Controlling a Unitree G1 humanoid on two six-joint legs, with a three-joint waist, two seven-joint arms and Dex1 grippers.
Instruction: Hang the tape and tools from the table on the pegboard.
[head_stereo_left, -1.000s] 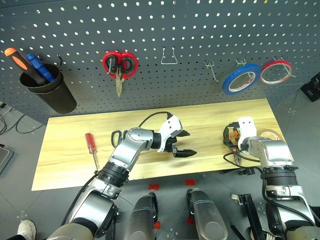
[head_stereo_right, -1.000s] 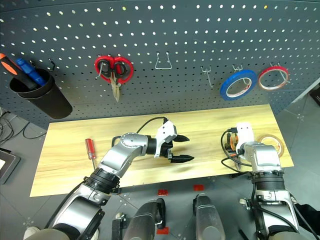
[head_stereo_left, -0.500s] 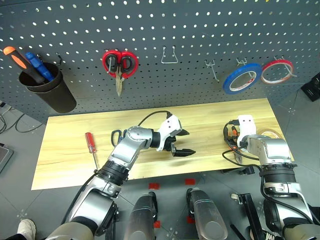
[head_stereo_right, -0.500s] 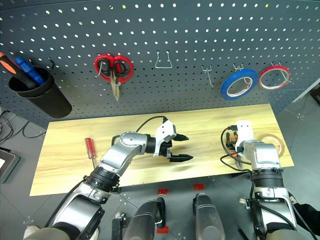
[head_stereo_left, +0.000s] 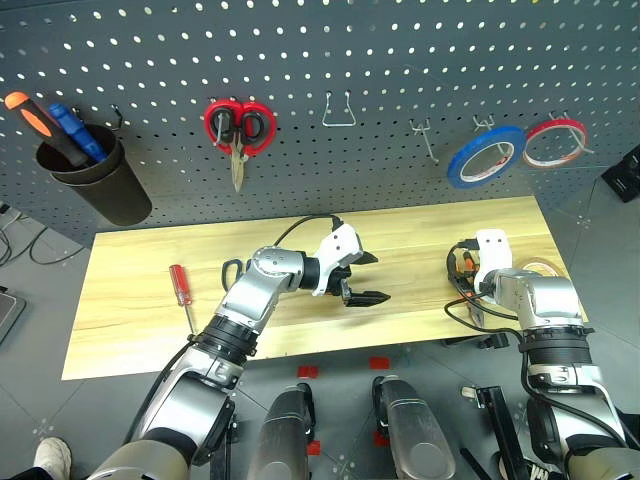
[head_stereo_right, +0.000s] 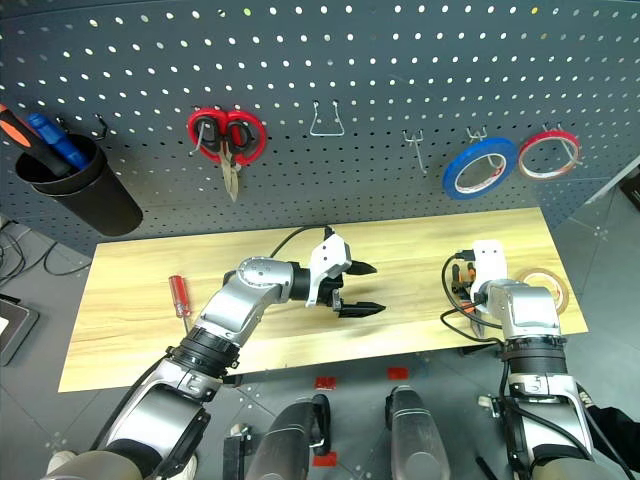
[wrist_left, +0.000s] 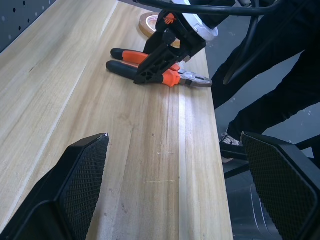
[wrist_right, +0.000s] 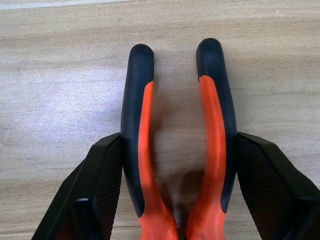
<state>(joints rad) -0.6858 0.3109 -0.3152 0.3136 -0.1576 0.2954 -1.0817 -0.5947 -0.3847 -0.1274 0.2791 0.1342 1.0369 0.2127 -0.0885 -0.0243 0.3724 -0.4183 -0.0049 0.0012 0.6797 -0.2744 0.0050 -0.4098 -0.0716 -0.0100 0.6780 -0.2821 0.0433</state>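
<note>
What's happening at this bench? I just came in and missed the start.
The right gripper is down on the table with its fingers either side of the orange-and-black pliers, about to take them. The left gripper hovers open mid-table. The red-handled screwdriver and tan tape still wait for the pegboard.

Dark grey pegboard (head_stereo_left: 400, 60) dotted with a regular grid of pale holes. Pale wood-grain table (head_stereo_left: 140, 320). Orange-and-black pliers (wrist_right: 180, 150). Tan-yellow tape (wrist_left: 150, 22). Red-handled screwdriver (head_stereo_left: 181, 288) at left. Red-looped scissors (head_stereo_left: 240, 130) upper left, blue ring (head_stereo_left: 484, 156) and red-edged clear ring (head_stereo_left: 553, 142) upper right. Black cup (head_stereo_left: 100, 185) holding orange and blue handles.
</note>
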